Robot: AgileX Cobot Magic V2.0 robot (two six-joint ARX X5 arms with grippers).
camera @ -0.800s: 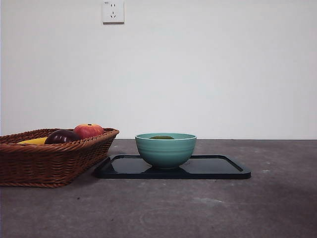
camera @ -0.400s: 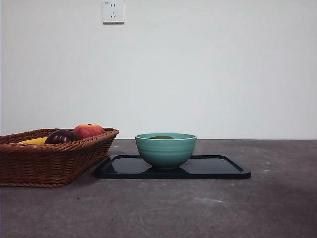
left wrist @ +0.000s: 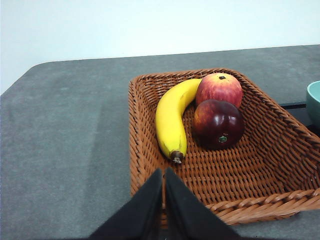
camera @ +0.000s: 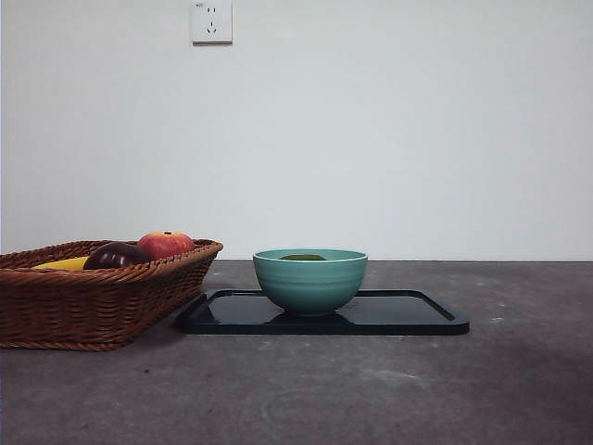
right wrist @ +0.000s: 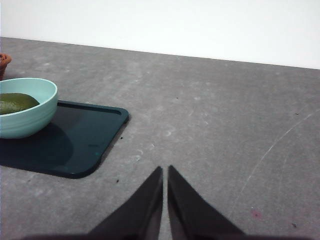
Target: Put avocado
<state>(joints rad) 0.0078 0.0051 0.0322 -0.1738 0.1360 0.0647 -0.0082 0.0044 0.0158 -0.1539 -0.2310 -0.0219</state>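
The avocado [right wrist: 15, 102] lies inside the teal bowl [camera: 310, 278], only its dark-green top [camera: 303, 257] peeking over the rim in the front view. The bowl stands on a black tray [camera: 408, 315]. My left gripper [left wrist: 164, 175] is shut and empty, hovering over the near rim of the wicker basket [left wrist: 270, 165]. Shut and empty too, my right gripper [right wrist: 165, 172] hangs above bare table to the right of the tray [right wrist: 85, 135], well apart from the bowl [right wrist: 25, 112]. Neither arm shows in the front view.
The wicker basket [camera: 93, 297] at the left holds a banana [left wrist: 170, 117], a red apple [left wrist: 219, 89] and a dark purple fruit [left wrist: 218, 123]. A wall socket [camera: 211, 21] sits high on the back wall.
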